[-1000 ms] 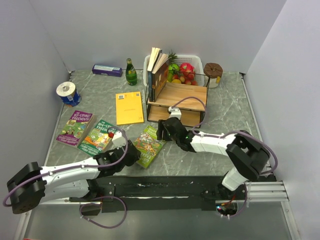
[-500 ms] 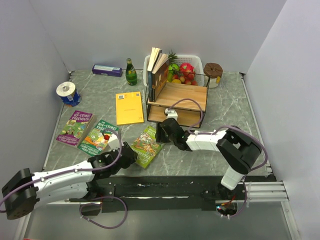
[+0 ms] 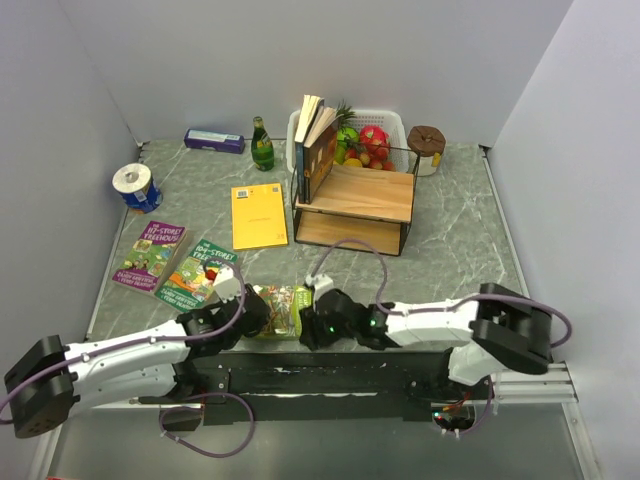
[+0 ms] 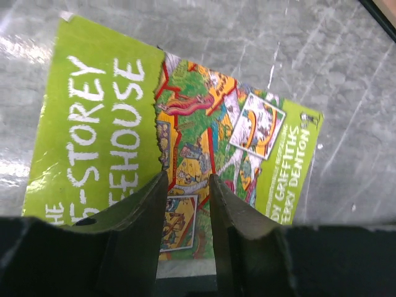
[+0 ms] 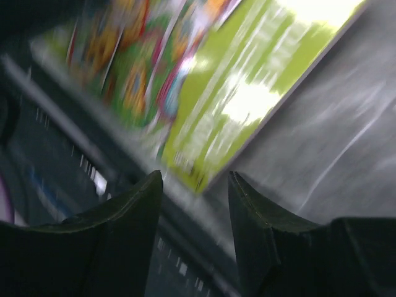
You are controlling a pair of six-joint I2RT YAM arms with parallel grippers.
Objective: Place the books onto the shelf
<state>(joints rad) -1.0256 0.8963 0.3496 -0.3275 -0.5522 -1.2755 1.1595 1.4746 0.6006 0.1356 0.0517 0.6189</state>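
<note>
Right arm has swung back from the front of the shelf to the table's near edge. The bright green cartoon paperback (image 3: 280, 306) has slid there too and now lies just short of the dark rail.

Left gripper (image 4: 187, 178) sits low over its cover, jaws narrowly apart, cover showing in the gap, nothing pinched. Right gripper (image 5: 193, 176) has its jaws apart with the book's near corner at their mouth. That view is blurred, so I can't tell if there's contact.

Risks:
- book slips off the edge onto the rail if the left gripper lets up before the right one has it
- the pinch catches only the cover, so the book fans open on lifting
- the two grippers are close together and could clash

Containers: the two-tier wooden shelf in a black metal frame (image 3: 365, 192) has dark-covered books (image 3: 315, 140) standing at the left end of its top tier, splayed open. The white plastic basket (image 3: 396, 118) behind it holds fruit (image 3: 370, 140).
</note>
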